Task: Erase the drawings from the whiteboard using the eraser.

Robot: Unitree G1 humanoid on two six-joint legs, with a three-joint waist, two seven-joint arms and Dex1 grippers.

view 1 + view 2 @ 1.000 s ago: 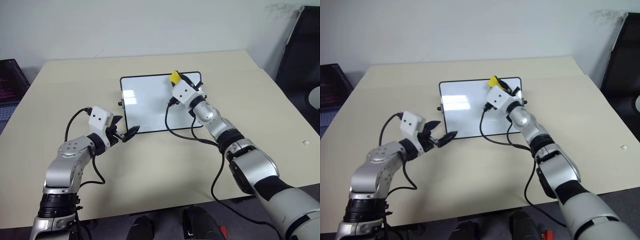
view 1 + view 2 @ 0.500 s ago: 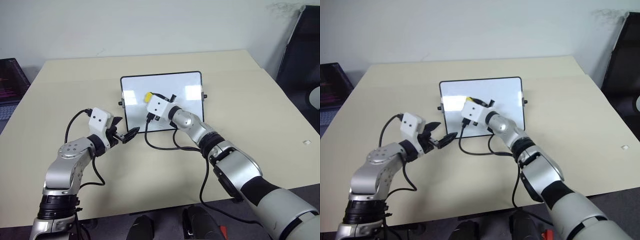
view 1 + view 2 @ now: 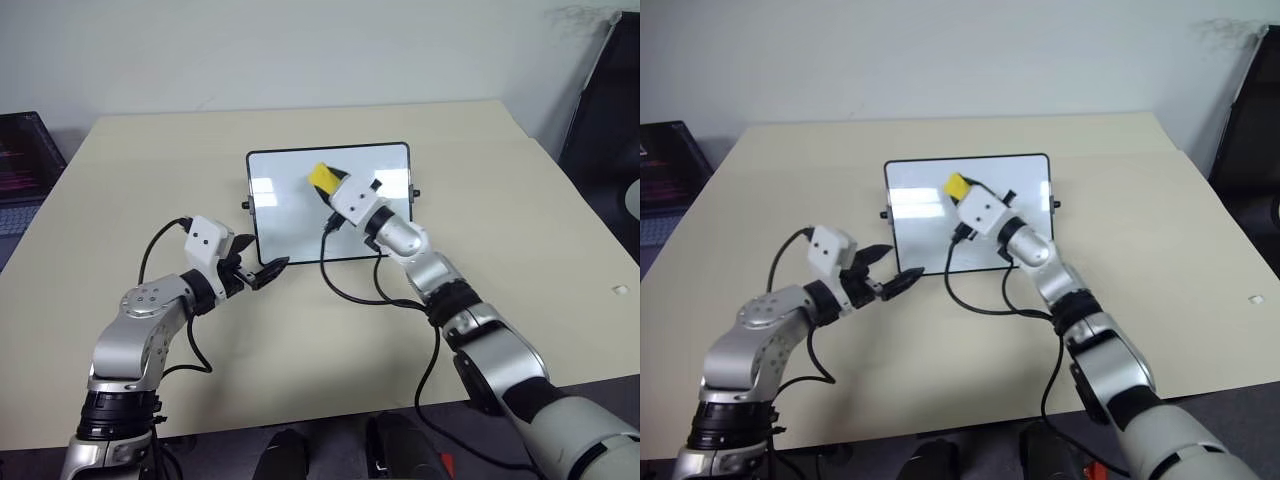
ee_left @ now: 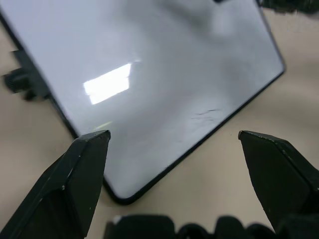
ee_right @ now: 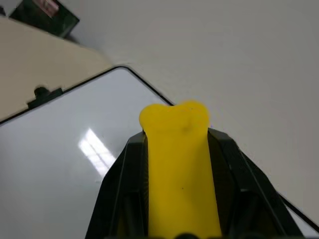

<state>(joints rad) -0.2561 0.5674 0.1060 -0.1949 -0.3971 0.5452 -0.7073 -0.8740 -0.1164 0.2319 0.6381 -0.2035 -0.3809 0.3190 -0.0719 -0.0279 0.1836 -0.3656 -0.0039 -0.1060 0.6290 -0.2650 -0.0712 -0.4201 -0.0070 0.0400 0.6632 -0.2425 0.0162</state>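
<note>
One eraser [image 5: 177,164] betw. R jaws.

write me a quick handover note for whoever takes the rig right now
Right gripper: shut on the yellow eraser, held in front of the middle of the whiteboard.
Left gripper: open, holding nothing, at the board's lower left corner.
Whiteboard stands upright on the table.
Done: nearly all of the board looks wiped.
Left: faint marker traces near the board's bottom edge; wipe those.

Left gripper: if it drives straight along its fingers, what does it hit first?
Probably the whiteboard: the open left gripper points at its lower corner, just short of the frame. Depth is uncertain.
</note>
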